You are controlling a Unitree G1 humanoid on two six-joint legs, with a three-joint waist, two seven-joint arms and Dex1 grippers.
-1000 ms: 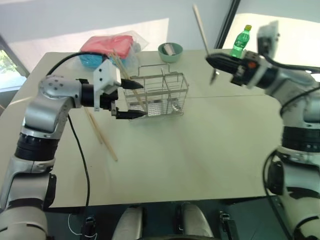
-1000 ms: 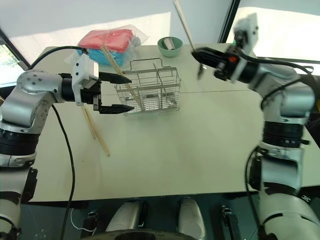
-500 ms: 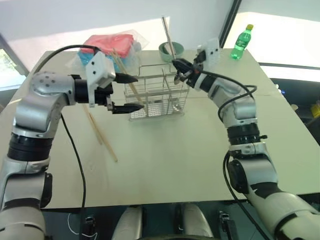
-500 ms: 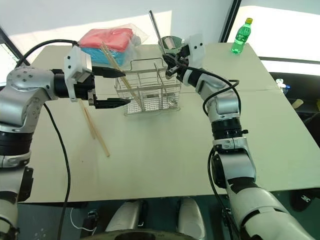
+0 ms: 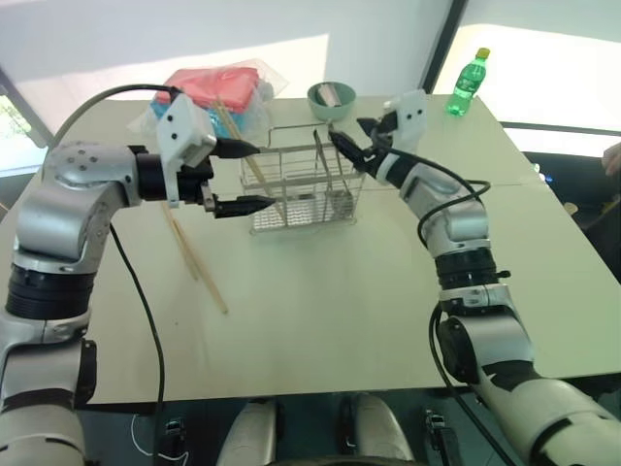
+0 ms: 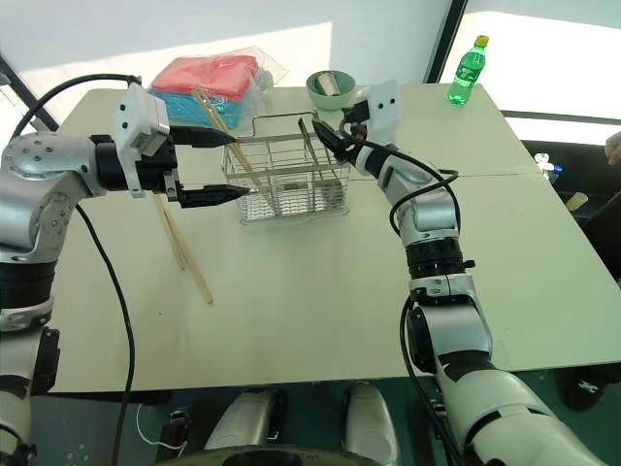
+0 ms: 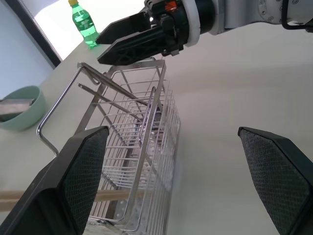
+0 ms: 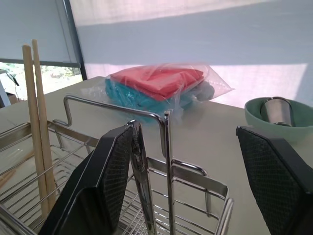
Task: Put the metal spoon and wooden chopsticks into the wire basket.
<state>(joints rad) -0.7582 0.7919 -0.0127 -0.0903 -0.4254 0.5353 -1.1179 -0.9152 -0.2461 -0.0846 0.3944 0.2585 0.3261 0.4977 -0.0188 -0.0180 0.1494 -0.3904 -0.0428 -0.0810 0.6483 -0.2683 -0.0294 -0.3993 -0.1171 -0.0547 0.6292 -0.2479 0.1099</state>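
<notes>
The wire basket stands at the table's middle back. The metal spoon leans inside its right part, its handle sticking up beside one of my right fingers. My right gripper hovers open just over the basket's right rim, holding nothing. A pair of wooden chopsticks leans in the basket's left part, tops above the rim. Another pair of chopsticks lies flat on the table left of the basket. My left gripper is open at the basket's left end, with nothing between its fingers.
Behind the basket sits a small green bowl with a metal cup in it. A clear bag of red and blue cloth lies at the back left. A green bottle stands at the back right. The table's near edge is bare.
My right gripper swung in from high on the right down to the basket with the spoon and opened; the spoon now rests in the basket. The left gripper stayed open and in place.
</notes>
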